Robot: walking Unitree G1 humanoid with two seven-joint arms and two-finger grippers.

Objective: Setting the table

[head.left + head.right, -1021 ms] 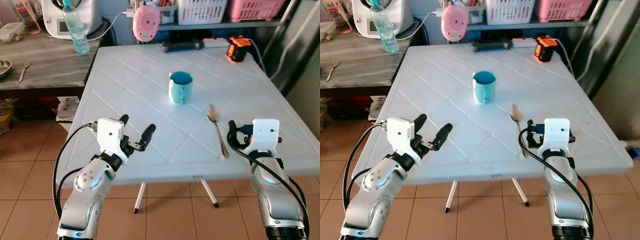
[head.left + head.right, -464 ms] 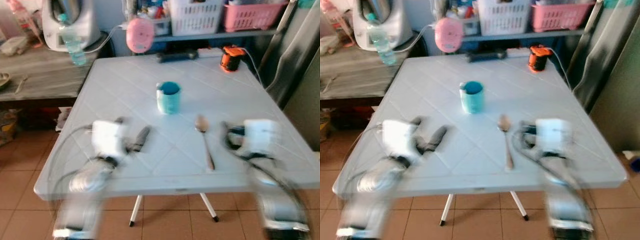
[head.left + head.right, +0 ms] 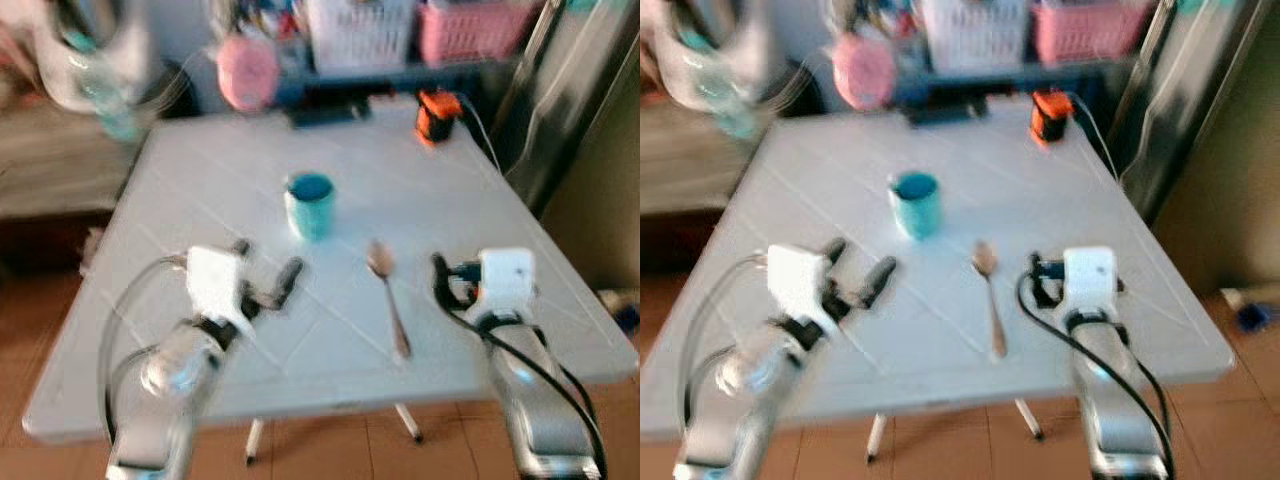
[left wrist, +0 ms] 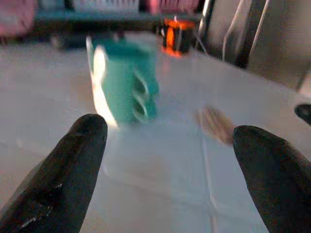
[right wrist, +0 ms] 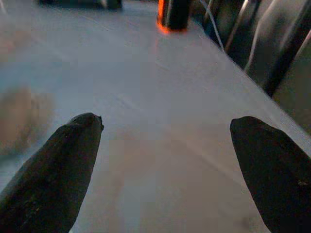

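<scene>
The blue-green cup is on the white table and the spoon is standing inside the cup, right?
Not quite. The cup is on the white table, but the spoon lies flat on the table beside the cup, nearer the right gripper. The left eye view shows it.

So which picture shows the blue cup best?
The left wrist view: the teal cup looms large just beyond the open left gripper, with its handle visible. Both eye views show it small and blurred in the middle of the white table.
</scene>
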